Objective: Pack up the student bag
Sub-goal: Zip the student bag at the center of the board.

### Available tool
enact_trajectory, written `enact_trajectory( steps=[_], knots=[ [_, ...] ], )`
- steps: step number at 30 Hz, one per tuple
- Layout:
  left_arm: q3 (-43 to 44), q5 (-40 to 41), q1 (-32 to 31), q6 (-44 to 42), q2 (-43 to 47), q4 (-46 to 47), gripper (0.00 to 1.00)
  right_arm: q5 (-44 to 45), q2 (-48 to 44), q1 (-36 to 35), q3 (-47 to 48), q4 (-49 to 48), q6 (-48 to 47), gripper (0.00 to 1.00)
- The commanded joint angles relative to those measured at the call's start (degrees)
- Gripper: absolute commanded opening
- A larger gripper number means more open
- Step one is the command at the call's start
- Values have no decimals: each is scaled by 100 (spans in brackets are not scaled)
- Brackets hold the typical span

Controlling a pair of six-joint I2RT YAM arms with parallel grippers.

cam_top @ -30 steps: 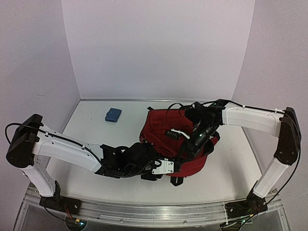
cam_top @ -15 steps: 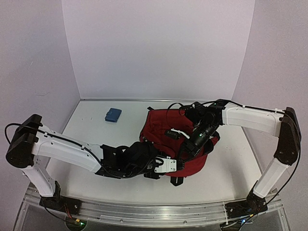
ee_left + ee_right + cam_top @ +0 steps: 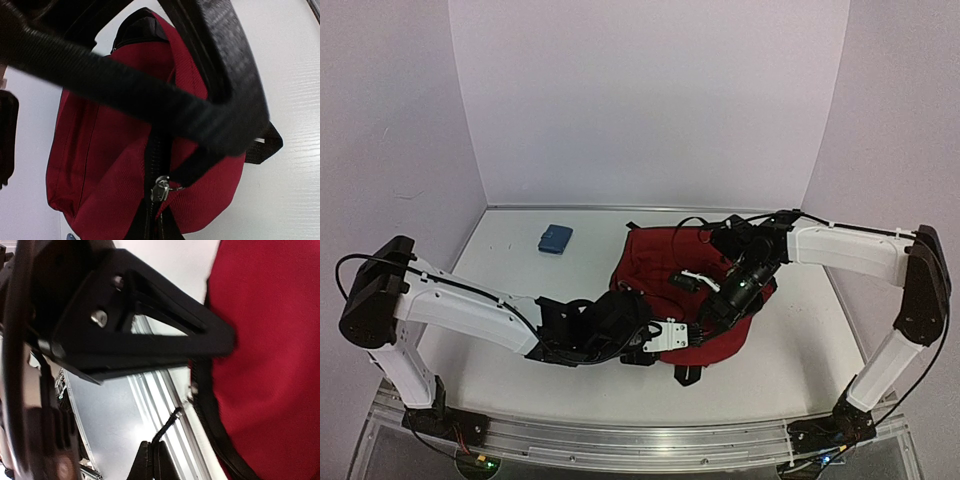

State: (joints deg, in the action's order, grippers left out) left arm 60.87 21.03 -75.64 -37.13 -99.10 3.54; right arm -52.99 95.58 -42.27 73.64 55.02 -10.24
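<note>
At the student bag [image 3: 655,262], both arms [image 3: 470,310] [image 3: 840,245] converge, fingers [image 3: 147,462] seemingly closed.

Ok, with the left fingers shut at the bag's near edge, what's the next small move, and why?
Probably lift the left gripper a little. Its fingers look shut on the black zipper edge of the student bag, which lies on the table; a small lift would tighten the edge and show whether the grip holds.
</note>
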Motion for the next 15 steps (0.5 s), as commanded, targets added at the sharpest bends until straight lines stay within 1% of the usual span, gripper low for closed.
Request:
enact_trajectory(
  steps=[1,5,8,11,15],
  knots=[
    [-151,336,50,194,534,-111,0,143,-523,337,-283,138,-135,0],
    [-365,416,53,326,879,-293,0,188,-657,885,-490,244,-224,0],
    [-534,465,55,418,1070,-459,0,366,-798,1205,-560,460,-481,0],
    [-631,539,50,490,1113,-636,0,512,-848,1444,-544,755,-775,0],
    [-806,703,51,506,1114,-652,0,708,-790,1745,-562,1080,-1188,0]
  ],
)
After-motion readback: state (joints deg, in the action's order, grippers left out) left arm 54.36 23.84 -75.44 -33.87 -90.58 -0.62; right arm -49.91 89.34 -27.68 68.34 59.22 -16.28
